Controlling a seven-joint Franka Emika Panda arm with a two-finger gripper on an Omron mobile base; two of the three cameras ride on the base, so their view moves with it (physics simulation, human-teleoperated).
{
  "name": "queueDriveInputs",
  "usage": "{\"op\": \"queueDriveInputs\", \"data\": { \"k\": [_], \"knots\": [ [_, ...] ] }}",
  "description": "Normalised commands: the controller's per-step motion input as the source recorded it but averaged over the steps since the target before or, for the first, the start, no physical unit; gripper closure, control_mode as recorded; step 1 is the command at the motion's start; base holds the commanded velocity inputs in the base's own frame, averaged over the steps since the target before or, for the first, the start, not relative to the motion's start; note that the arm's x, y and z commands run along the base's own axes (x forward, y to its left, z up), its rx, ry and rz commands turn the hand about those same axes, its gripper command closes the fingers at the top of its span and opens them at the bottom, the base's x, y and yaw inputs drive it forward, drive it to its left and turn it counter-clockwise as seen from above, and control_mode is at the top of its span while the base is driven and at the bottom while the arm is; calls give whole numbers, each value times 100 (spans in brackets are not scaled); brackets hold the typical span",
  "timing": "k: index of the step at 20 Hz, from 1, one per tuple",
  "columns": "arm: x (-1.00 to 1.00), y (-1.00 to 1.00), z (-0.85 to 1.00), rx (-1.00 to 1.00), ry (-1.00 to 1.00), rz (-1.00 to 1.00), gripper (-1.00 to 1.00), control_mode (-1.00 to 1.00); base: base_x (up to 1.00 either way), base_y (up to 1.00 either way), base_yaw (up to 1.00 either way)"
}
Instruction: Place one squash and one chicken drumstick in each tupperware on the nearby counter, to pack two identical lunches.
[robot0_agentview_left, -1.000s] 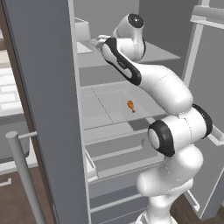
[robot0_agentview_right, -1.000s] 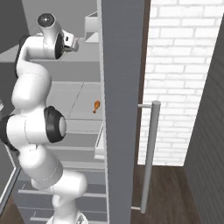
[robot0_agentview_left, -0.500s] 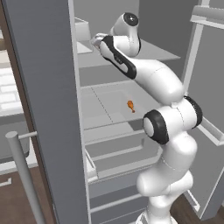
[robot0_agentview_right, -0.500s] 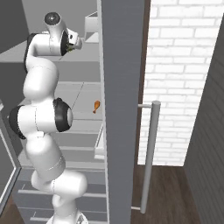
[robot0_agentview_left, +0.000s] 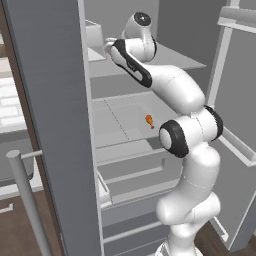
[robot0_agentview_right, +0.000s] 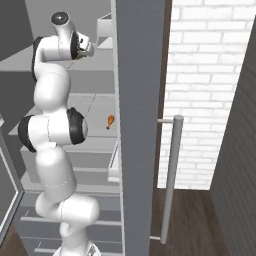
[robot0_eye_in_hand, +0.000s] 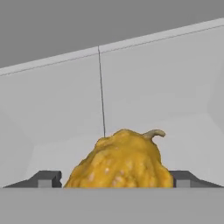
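A bumpy yellow-orange squash (robot0_eye_in_hand: 120, 159) with a curled stem sits on a pale fridge shelf, right in front of the hand. My gripper (robot0_eye_in_hand: 114, 179) is open, with one fingertip on each side of the squash and close to its flanks. In the base views the gripper (robot0_agentview_left: 107, 46) (robot0_agentview_right: 90, 49) is reached onto the upper fridge shelf. One orange-brown chicken drumstick (robot0_agentview_left: 149, 120) (robot0_agentview_right: 110, 121) lies on the middle shelf below. The tupperware is out of view.
The open grey fridge door (robot0_agentview_left: 55, 125) (robot0_agentview_right: 137, 125) stands close beside the arm, with its bar handle (robot0_agentview_left: 25, 200) (robot0_agentview_right: 170, 175). A pale bin is fixed to the inside of the fridge door, beside the upper shelf. A white brick wall (robot0_agentview_right: 210, 75) lies to the right.
The arm has swung further in over the upper shelf, carrying the hand toward the fridge's back. The drumstick has not moved.
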Motion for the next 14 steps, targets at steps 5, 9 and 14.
{"op": "queueDriveInputs", "data": {
  "k": [5, 9, 14],
  "knots": [
    [0, 6, -20, -2, 10, -8, 100, -100, 0, 0, 0],
    [-82, -1, -59, -2, 2, -15, 100, -100, 0, 0, 0],
    [-100, -1, -72, -3, -14, -8, 100, -100, 0, 0, 0]
  ]
}}
